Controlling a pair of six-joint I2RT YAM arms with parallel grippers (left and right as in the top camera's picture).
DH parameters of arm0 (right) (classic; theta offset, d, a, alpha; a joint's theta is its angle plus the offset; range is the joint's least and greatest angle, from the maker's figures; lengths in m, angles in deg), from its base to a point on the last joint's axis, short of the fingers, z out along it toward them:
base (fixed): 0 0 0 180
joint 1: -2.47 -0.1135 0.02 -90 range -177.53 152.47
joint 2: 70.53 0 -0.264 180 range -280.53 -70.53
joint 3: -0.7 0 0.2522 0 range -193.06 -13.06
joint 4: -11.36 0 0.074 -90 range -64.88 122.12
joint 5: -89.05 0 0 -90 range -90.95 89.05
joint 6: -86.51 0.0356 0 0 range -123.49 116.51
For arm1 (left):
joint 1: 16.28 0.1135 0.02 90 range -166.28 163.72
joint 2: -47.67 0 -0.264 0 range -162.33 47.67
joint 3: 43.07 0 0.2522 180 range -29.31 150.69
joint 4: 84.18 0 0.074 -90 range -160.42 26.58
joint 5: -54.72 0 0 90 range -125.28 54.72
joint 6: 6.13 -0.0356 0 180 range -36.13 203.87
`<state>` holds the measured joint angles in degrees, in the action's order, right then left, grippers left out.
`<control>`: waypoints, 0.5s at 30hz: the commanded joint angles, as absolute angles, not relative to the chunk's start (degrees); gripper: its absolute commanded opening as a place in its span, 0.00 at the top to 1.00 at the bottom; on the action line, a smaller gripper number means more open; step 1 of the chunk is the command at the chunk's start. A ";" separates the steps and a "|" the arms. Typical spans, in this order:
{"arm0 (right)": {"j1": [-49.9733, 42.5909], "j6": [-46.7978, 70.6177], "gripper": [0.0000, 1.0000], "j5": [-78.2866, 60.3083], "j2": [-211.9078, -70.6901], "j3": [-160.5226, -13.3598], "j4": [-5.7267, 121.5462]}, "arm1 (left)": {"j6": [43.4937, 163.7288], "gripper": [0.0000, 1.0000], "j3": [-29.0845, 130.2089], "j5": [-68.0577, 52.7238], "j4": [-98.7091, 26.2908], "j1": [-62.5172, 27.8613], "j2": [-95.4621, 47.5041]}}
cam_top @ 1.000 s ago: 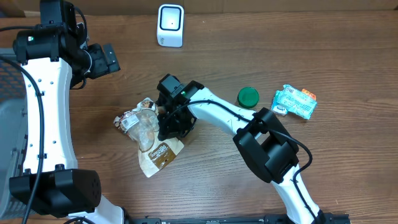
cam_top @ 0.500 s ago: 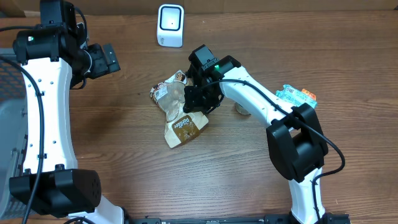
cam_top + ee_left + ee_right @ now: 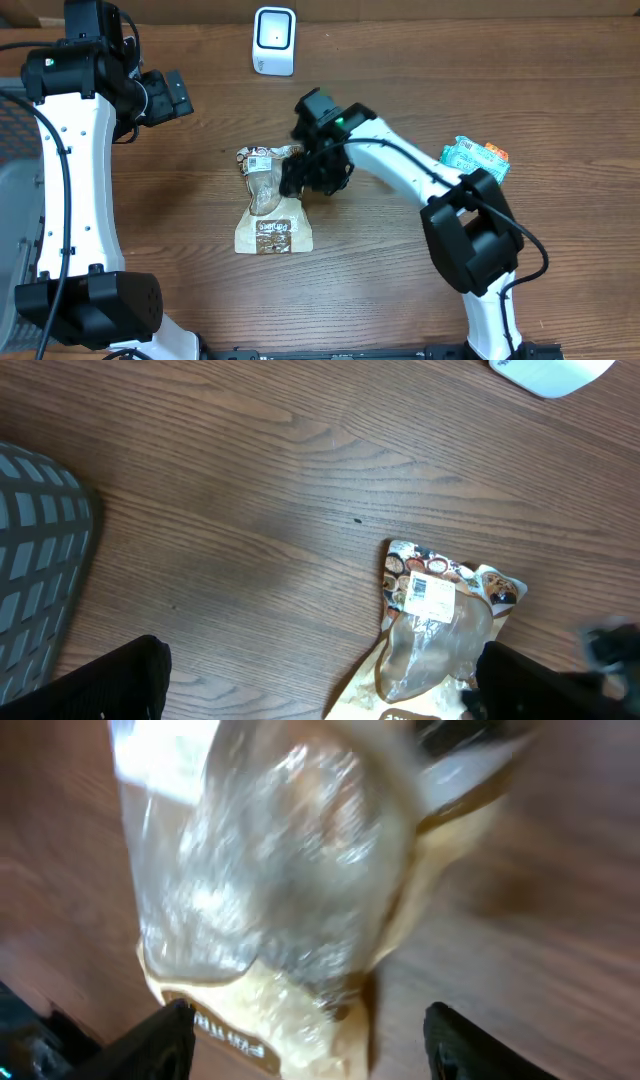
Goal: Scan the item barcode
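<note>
The item, a tan snack bag (image 3: 268, 208) with a clear window, lies flat on the wooden table with a white barcode label (image 3: 262, 156) at its upper end. My right gripper (image 3: 302, 176) hovers at the bag's right upper edge. In the right wrist view its jaws (image 3: 310, 1025) stand wide apart over the blurred bag (image 3: 270, 900), gripping nothing. The white scanner (image 3: 274, 40) stands at the back centre. My left gripper (image 3: 176, 95) is open, up and to the left. The left wrist view shows the bag (image 3: 440, 635), its label (image 3: 432, 592) and the scanner's edge (image 3: 550, 372).
A teal snack packet (image 3: 476, 164) lies to the right, partly behind the right arm. A grey mesh basket (image 3: 14, 190) sits at the table's left edge, and the left wrist view shows that basket (image 3: 35, 560) too. Cardboard runs along the back edge.
The right gripper lifted the bag toward the scanner, then opened its jaws. The bag has dropped and now lies flat, further left. The left arm has not moved.
</note>
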<state>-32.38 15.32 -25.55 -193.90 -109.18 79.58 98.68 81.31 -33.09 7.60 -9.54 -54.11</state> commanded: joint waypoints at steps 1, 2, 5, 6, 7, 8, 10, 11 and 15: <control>-30.37 18.25 0.27 -27.16 -194.23 -107.93 77.33 | 98.66 0.00 81.84 -32.87 7.54 -9.89 -53.47; -30.37 20.17 0.27 -27.16 -194.23 -106.84 76.00 | 98.66 0.00 81.84 -32.87 7.52 -9.89 -53.47; -30.63 25.24 0.28 -27.64 -194.23 -103.78 73.09 | 98.66 0.00 81.84 -32.87 7.52 -9.89 -53.47; -30.87 26.49 0.28 -28.72 -194.23 -102.65 72.00 | 98.66 0.00 81.84 -32.87 7.52 -9.89 -53.47; -31.09 27.45 0.30 -30.27 -194.23 -101.31 70.60 | 98.66 0.00 81.84 -32.87 7.54 -9.89 -53.47; -31.31 28.15 0.31 -31.36 -194.23 -100.28 69.40 | 98.66 0.00 81.84 -32.87 7.52 -9.89 -53.47; -31.96 29.79 0.33 -33.39 -194.23 -97.82 66.05 | 98.66 0.00 81.84 -32.87 7.54 -9.89 -53.47; -32.31 31.21 0.34 -33.76 -194.23 -96.55 64.11 | 98.66 0.00 81.84 -32.87 7.54 -9.89 -53.47; -33.91 37.31 0.40 -34.07 -194.29 -91.45 54.05 | 98.66 0.00 81.84 -32.87 7.54 -9.91 -53.47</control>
